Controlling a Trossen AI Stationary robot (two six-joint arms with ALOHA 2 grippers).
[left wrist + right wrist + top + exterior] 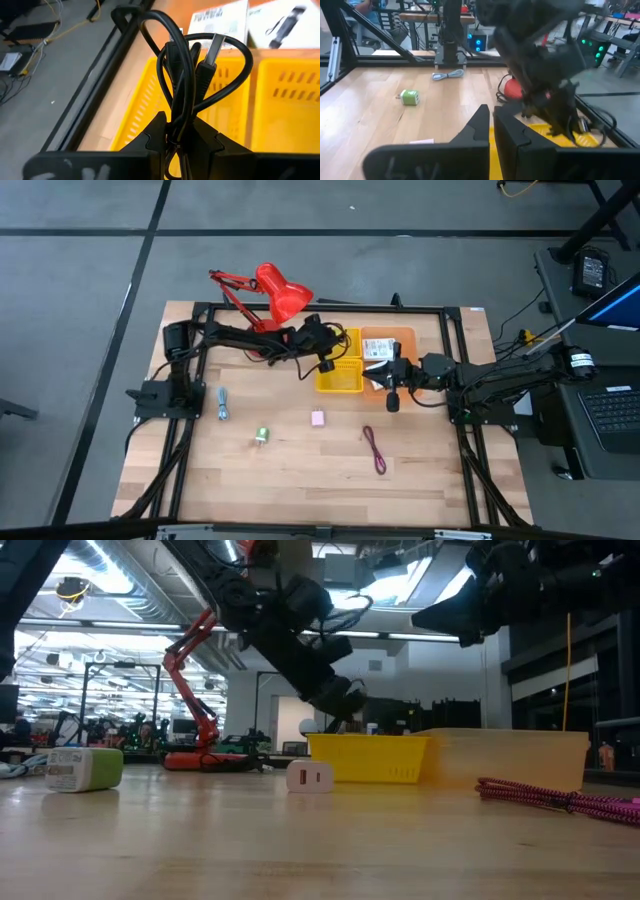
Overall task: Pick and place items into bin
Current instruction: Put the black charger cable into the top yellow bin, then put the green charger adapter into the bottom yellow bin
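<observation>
On the near part of the worktop (300, 470) the maroon cord (375, 449), the green piece (262, 436) and the pink block (317, 418) lie well apart, waiting. Farther back, the left gripper (181, 131) hangs over the yellow bin (340, 370) with its jaws clamped on the coiled black cord (192, 85); I judge it should open only when the whole coil hangs inside the walls, so no loop drapes over the rim. The right gripper (492, 120) waits just beside the bin, jaws nearly closed on nothing.
</observation>
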